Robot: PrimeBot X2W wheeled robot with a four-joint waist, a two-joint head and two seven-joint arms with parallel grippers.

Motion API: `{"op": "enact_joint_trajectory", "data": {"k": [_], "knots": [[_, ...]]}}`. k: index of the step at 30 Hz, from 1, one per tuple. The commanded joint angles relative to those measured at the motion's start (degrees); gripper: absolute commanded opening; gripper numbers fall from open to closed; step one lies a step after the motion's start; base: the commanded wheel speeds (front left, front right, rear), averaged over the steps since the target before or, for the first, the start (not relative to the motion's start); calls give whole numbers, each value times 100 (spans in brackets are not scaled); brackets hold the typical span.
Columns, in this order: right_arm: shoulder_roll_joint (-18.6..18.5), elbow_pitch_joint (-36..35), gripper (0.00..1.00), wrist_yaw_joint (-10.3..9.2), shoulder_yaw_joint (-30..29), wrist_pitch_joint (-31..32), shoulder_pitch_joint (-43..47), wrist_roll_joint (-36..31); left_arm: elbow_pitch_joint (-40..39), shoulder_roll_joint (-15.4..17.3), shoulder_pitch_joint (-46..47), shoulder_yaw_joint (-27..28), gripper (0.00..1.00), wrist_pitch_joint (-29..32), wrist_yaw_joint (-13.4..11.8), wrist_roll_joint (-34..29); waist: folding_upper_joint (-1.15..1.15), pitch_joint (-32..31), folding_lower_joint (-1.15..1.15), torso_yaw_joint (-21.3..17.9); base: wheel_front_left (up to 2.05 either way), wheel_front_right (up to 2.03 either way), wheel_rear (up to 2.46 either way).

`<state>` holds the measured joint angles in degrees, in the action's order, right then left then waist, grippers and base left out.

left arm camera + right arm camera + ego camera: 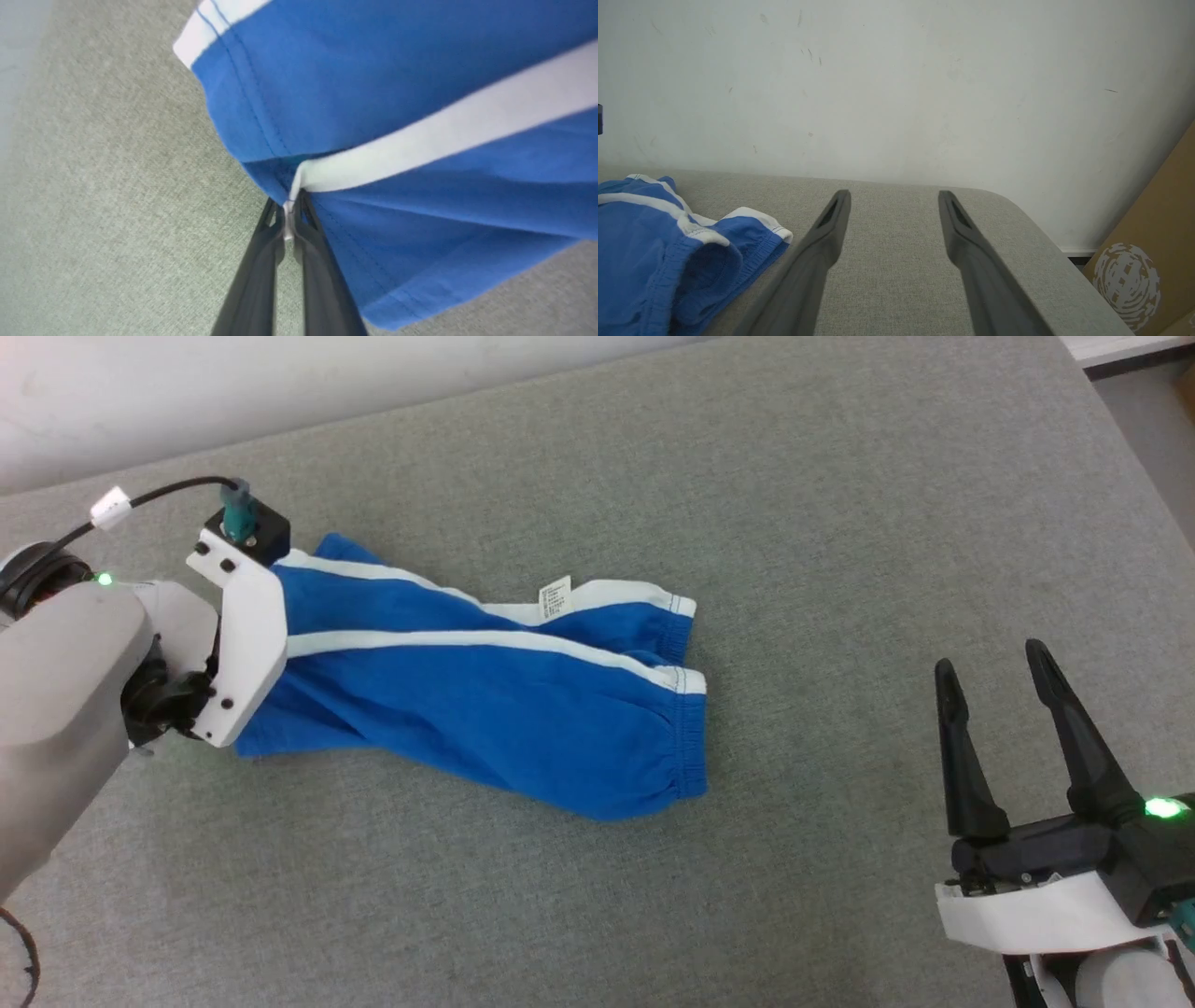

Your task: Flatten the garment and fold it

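Observation:
The garment (485, 709) is a pair of bright blue shorts with white stripes and a small white label, lying crumpled on the grey table (840, 523). My left gripper (289, 210) is shut on the garment (420, 116) at its left hem, pinching the end of a white stripe between its fingertips. In the head view the left wrist covers that end of the cloth. My right gripper (994, 672) stands open above the table at the lower right, well clear of the shorts. The right wrist view has the garment (668, 261) at its lower left, beside the open right gripper (894, 205).
A pale wall (896, 84) runs behind the table's far edge. A brown cardboard box (1148, 261) stands past the table's rounded right corner. The left arm's black cable (159, 497) arcs over the table's back left.

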<state>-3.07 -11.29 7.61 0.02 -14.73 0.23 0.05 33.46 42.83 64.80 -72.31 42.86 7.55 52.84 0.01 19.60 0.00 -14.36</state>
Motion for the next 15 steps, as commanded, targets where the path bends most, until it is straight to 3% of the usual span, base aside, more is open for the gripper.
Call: {"op": "enact_joint_trajectory", "data": {"k": [1,9,15], "knots": [[19,-9,100,-12,-14,-27,-12,45,-4,115,-188,-94,0,5,-7,-28,-1,-90,0,102,0,0,0],[19,42,100,-12,-47,-27,220,-5,-902,425,-246,-37,0,-925,-47,-134,-1,-627,0,571,0,0,0],[19,67,100,-12,-59,-27,419,-33,-1926,784,-935,45,0,-1756,-623,-173,-1,-1006,0,926,0,0,0]]}}
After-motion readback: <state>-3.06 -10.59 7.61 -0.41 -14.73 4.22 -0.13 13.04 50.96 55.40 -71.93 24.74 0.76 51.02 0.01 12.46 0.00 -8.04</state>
